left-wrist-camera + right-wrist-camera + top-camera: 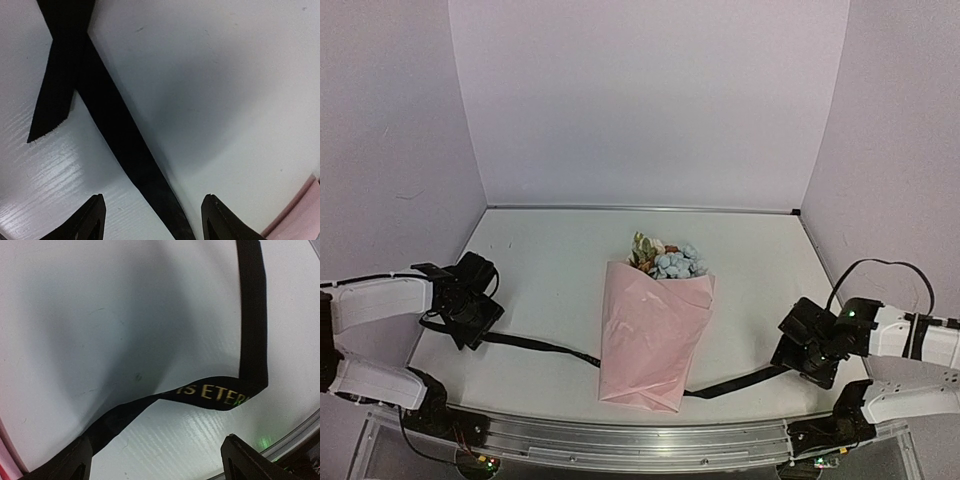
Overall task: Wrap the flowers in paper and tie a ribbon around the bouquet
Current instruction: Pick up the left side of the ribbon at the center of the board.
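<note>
Both grippers stand spread wide and hold nothing. The left gripper [155, 222] hangs over the tabletop [550, 250] with its fingers apart, one on either side of the ribbon [540, 346], which lies flat below without being pinched. The right gripper [160, 465] is just as open above the ribbon's other end, where the gold lettering shows.

The wrapping looks done. The paper [655, 350] is folded into a pink cone lying in the middle of the tabletop, and the flowers [668, 262] show blue, cream and orange at its far end.

The tying does not look started. The ribbon runs from the left gripper's side to the near end of the bouquet [650, 300], disappears at the paper's edge and comes out on the right, leading toward the right gripper. It appears to pass underneath the cone, though the crossing itself is hidden. No loop, crossing or knot sits on top of the paper. As I judge it, both ends have yet to be picked up, brought over the cone, crossed and knotted.
</note>
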`<state>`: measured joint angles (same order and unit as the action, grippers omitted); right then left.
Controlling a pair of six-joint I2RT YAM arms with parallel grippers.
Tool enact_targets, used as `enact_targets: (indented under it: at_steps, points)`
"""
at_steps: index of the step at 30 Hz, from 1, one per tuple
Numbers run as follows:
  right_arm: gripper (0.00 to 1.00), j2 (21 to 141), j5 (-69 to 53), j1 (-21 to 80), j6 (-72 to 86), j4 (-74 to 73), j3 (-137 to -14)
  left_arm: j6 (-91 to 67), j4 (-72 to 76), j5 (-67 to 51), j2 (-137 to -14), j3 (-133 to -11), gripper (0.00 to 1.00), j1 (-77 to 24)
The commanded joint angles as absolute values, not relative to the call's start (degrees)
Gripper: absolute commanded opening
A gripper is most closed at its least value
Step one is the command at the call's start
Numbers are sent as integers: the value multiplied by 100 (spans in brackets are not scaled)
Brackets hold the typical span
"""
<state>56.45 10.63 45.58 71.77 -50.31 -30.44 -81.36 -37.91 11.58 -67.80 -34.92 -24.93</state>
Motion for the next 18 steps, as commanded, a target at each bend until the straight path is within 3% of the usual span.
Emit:
enact_targets:
  at_steps: [1, 11, 14, 18]
  points:
    - [94, 5323, 1697, 4505, 7421, -5420, -2934, -8007, -3780, 1082, -7353, -3635, 66, -2107]
    - [98, 4970, 1780, 4456, 7510, -5546, -2689, -7711, -3727, 1022, -8418, -3985, 60, -1698]
    - [98, 5008, 1717, 4455, 7527, -5546, -2737, -7636, -3720, 1052, -8573, -4071, 52, -1695]
    - [98, 5123, 1604, 4455, 7570, -5546, -2827, -7467, -3667, 974, -8772, -4089, 30, -1683]
